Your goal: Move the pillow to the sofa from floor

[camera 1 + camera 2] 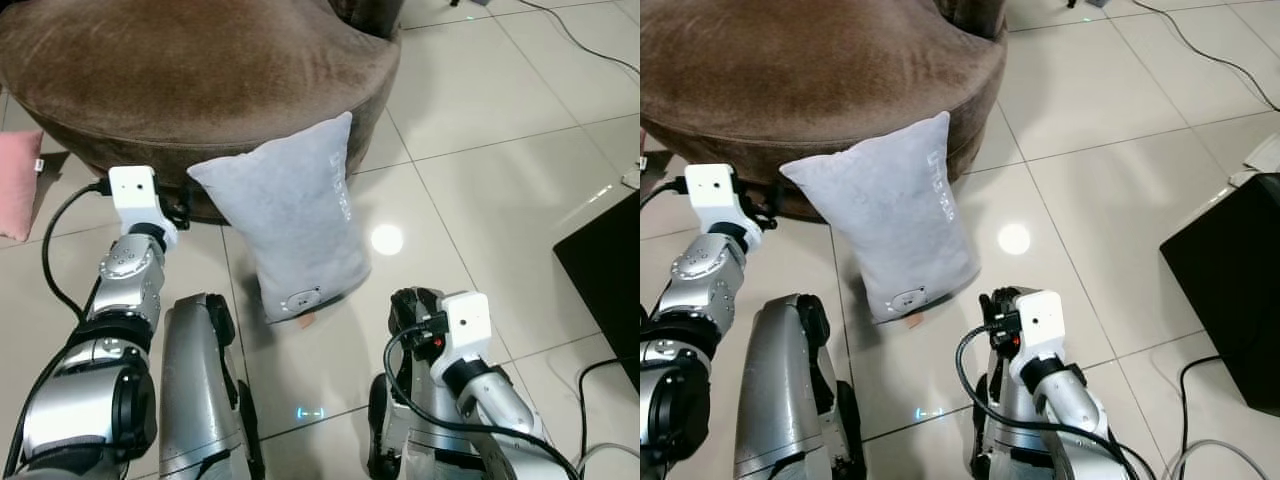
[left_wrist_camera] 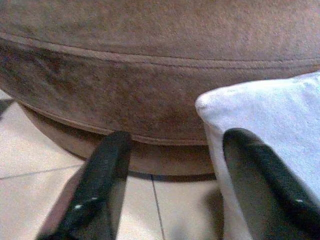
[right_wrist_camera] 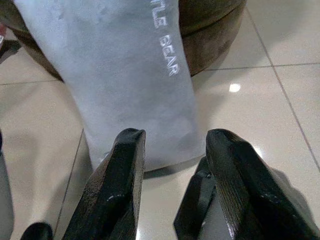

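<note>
I see the grey pillow [image 1: 290, 220] standing on end on the tiled floor [image 1: 480, 190], its upper part leaning back against the side of the round brown sofa [image 1: 190, 70], which sits at 12 o'clock from me. My left gripper [image 2: 172, 185] is raised at about 10 o'clock, level with the pillow's top left corner; its fingers are spread apart, one finger [image 2: 100, 185] over bare floor in front of the sofa base and the other just short of the pillow's left edge, so nothing is clamped. My right gripper [image 3: 172, 185] is low at about 5 o'clock, fingers parted and empty, pointing at the pillow's lower edge, near it but not touching. The pillow carries white stitched lettering [image 3: 165, 47] along one side. A pink cushion [image 1: 18, 185] lies on the floor at 9 o'clock, and a black box [image 1: 1230, 290] sits at 3 o'clock.
</note>
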### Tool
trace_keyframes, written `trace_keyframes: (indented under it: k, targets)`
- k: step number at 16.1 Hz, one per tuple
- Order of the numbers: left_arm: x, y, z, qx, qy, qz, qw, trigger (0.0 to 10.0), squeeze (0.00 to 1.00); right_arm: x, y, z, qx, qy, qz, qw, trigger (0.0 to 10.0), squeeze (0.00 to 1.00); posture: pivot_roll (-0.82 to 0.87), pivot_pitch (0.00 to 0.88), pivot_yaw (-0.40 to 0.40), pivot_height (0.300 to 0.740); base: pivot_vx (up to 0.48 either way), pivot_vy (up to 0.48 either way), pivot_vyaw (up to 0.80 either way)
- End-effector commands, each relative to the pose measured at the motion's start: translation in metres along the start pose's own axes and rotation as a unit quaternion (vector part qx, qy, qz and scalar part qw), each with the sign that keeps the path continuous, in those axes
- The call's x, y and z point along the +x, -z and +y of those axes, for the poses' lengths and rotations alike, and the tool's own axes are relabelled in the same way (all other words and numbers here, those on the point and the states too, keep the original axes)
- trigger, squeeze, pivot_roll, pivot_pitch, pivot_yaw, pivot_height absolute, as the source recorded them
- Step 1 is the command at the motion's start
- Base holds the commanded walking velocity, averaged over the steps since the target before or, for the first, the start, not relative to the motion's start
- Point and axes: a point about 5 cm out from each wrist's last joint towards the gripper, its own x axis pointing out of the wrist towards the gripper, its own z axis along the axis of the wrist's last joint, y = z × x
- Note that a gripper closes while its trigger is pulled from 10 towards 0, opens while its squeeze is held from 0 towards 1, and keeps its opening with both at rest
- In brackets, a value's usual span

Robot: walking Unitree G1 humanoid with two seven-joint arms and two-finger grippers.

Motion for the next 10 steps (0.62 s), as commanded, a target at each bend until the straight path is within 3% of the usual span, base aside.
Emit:
trace_keyframes:
  k: [1, 4, 6, 10]
  targets:
    - [0.000, 0.002, -0.001, -0.031, 0.030, 0.007, 0.999, 10.0, 1.00, -0.004, 0.001, 0.004, 0.011, 0.000, 0.010, 1.000, 10.0, 0.00, 0.06, 0.321, -0.020, 0.419, 0.000, 0.000, 0.00]
    - [0.004, 0.002, -0.015, -0.061, 0.078, 0.016, 0.995, 10.0, 1.00, -0.006, -0.006, 0.009, 0.008, -0.004, 0.003, 1.000, 10.0, 0.00, 0.02, 0.302, -0.021, 0.419, 0.000, 0.000, 0.00]
    - [0.007, 0.001, -0.023, -0.112, 0.098, 0.026, 0.989, 10.0, 1.00, -0.012, -0.012, 0.011, 0.002, -0.004, -0.002, 1.000, 10.0, 0.00, -0.03, 0.291, -0.018, 0.419, 0.000, 0.000, 0.00]
    - [0.010, 0.002, -0.026, -0.086, 0.078, 0.059, 0.991, 10.0, 1.00, -0.023, -0.015, 0.013, -0.003, -0.005, 0.002, 1.000, 10.0, 0.00, -0.05, 0.306, -0.020, 0.419, 0.000, 0.000, 0.00]
